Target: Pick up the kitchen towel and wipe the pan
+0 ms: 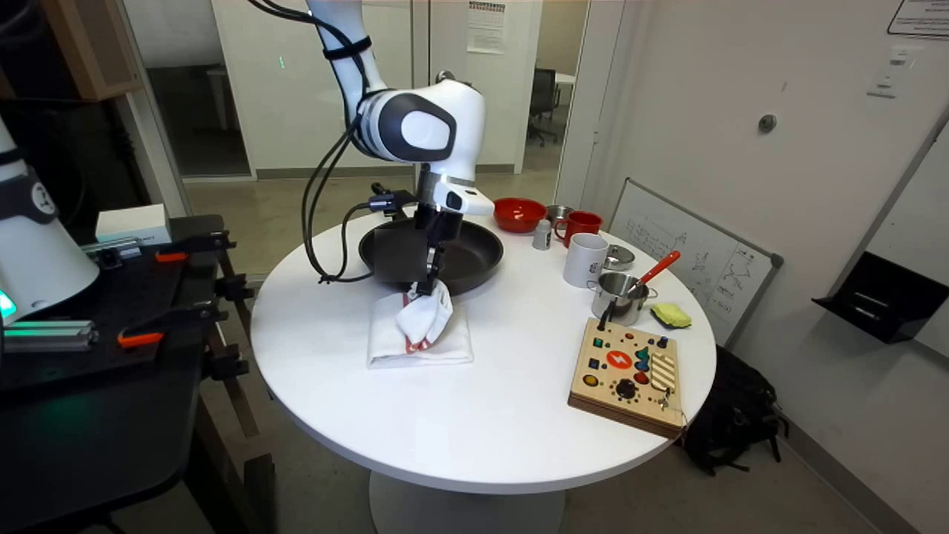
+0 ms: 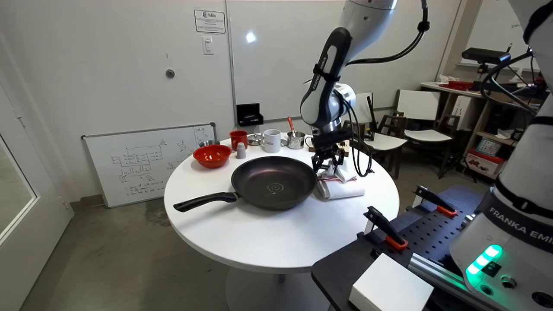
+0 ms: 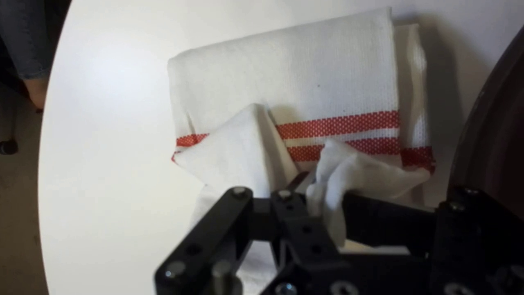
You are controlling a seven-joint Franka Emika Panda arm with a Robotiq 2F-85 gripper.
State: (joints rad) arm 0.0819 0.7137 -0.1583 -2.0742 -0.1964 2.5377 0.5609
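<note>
While the closed fingers (image 1: pixel 427 287) pinch the bunched kitchen towel (image 1: pixel 426 319), the pan (image 2: pixel 274 182) lies just beside them, handle (image 2: pixel 206 200) pointing away.

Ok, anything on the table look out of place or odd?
Two things: the wooden board has a corner at the edge of the table, possibly jutting over; and the kitchen towel is crumpled where the fingers pinch it, though that fits the grip.
</note>
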